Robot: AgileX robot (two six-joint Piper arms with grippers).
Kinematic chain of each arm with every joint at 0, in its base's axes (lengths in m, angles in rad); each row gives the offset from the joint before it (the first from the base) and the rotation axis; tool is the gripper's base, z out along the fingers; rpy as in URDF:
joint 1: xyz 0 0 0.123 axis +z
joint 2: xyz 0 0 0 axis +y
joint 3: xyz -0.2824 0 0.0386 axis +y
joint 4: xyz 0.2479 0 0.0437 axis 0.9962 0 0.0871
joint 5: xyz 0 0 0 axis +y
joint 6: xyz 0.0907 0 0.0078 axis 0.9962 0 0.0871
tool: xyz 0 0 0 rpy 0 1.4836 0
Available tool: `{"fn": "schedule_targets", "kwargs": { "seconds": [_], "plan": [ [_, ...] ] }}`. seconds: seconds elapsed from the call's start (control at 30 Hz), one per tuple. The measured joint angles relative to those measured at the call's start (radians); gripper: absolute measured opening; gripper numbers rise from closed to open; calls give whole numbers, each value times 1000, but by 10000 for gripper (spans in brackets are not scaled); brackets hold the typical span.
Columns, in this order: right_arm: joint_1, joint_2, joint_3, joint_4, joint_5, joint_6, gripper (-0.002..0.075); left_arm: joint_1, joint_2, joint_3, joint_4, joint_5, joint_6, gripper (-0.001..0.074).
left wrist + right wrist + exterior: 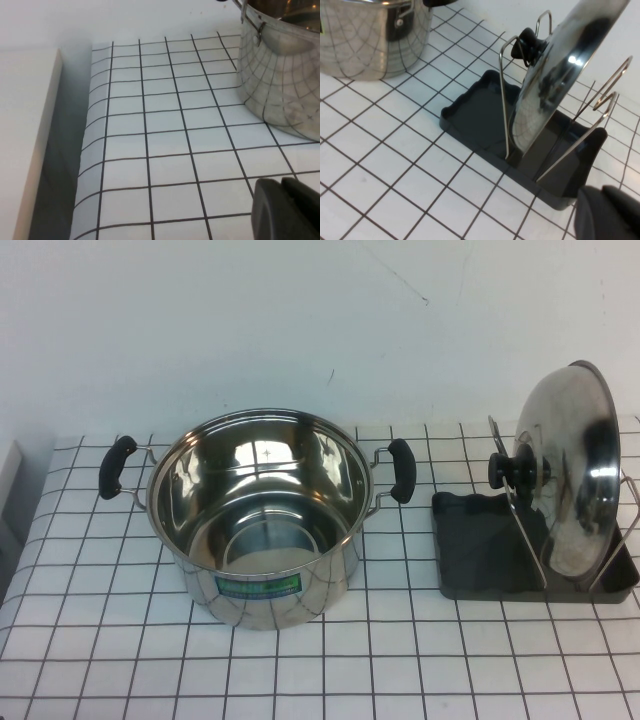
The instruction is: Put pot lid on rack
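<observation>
a white wall stands behind a table covered in a white cloth (300,670) ruled with thin black grid lines. taking the steel pot (255,525) as my landmark: it sits open, without a cover, its two black handles sticking out to either side, a green label on its near wall.

the rack (480,550), a dark grey tray with upright wire loops, lies just beside the pot on its right-handle side, apart from it. the pot lid (570,475) stands on edge in that rack, leaning between the wire loops, with its black knob (507,470) pointing toward the pot and its rim down in the tray.

my left gripper (285,210) shows only as a dark tip in my left wrist view, held above the cloth, out in front of the pot and well away from it; its fingers are pressed together and hold nothing. my right gripper (607,212) hangs high above the table, in front of the rack and away from it, also pressed together and empty, clear of the lid.
</observation>
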Motion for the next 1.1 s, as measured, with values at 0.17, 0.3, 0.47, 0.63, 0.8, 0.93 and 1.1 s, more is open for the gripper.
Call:
{"fn": "schedule_targets", "kwargs": {
  "seconds": [0.17,0.3,0.47,0.63,0.8,0.93,1.1],
  "plan": [
    [0,0,0,10,0,0,-1,0,-2,0,-3,0,-5,-2],
    [0,0,0,13,0,0,-1,0,-2,2,-6,-2,-13,-2],
    [0,0,0,13,0,0,-1,0,-2,2,-7,-2,-17,-2],
    [0,0,0,13,0,0,-1,0,-2,2,-7,-2,-39,-2],
    [0,0,0,13,0,0,-1,0,-2,2,-7,-4,-65,-2],
    [0,0,0,13,0,0,-1,0,-2,2,-7,-4,-77,-2],
    [0,0,0,13,0,0,-1,0,-2,2,-7,-4,-84,-2]
  ]
}}
